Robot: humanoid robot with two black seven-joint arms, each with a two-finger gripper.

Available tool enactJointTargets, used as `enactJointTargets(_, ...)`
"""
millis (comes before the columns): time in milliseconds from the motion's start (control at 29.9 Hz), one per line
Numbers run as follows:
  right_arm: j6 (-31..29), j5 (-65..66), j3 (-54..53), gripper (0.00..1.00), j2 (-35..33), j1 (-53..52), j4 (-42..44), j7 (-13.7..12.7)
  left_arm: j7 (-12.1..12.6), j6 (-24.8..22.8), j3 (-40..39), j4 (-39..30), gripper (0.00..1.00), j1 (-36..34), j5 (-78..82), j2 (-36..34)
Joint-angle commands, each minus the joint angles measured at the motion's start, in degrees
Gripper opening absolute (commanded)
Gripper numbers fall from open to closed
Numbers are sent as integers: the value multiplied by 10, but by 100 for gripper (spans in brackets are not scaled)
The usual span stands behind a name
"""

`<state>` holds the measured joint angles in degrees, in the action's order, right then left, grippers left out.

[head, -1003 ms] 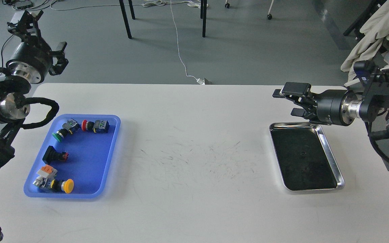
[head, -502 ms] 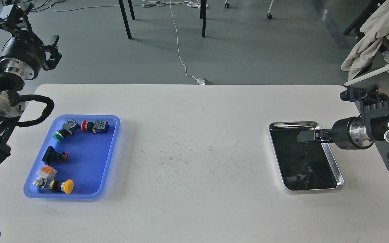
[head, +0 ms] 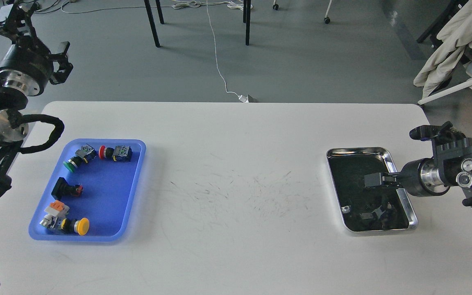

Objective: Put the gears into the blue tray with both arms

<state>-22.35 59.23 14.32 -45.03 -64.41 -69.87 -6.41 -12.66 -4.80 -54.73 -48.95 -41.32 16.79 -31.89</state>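
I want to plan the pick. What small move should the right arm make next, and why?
Probably lower the right gripper a little further into the shiny steel tray. It hangs over the tray's dark inside, where the gears would lie, though they are hard to tell apart. The rectangular blue plastic tray holds only switches.

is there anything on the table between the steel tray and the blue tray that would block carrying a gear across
Nothing visible does. The white table between the steel tray and the blue tray is bare apart from scuff marks. Switches fill the blue tray's left side and top; its lower right is open.
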Motion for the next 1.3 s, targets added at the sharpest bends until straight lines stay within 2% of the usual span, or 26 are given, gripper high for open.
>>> enactJointTargets(0, 1, 0, 0, 91, 20, 2, 10, 0, 0, 1, 1, 0, 98, 0, 0, -4)
enactJointTargets(100, 1, 0, 0, 90, 27, 2, 15, 1, 0, 1, 1, 0, 98, 0, 0, -5)
enactJointTargets(301, 0, 0, 1, 79, 35, 2, 23, 5, -1, 1, 1, 0, 98, 0, 0, -7)
enactJointTargets(535, 0, 12, 2, 74, 36, 4, 28, 8, -1, 1, 0, 0, 98, 0, 0, -9)
enactJointTargets(769, 1, 25, 2, 58, 36, 15, 40, 13, -1, 1, 1, 0, 98, 0, 0, -12)
enactJointTargets(869, 1, 28, 1, 48, 36, 17, 48, 24, -1, 1, 1, 0, 98, 0, 0, -12)
enactJointTargets(1003, 1, 28, 1, 41, 36, 17, 53, 25, -1, 1, 1, 0, 98, 0, 0, -14)
enactJointTargets(1104, 1, 28, 1, 20, 36, 17, 53, 26, -1, 1, 1, 0, 98, 1, 0, -16)
enactJointTargets(1204, 0, 28, 0, 5, 36, 16, 51, 32, -1, 1, 1, 0, 98, 1, 0, -16)
enactJointTargets(1271, 0, 27, -1, 2, 37, 12, 49, 38, -1, 1, 1, 1, 98, 0, 0, -16)
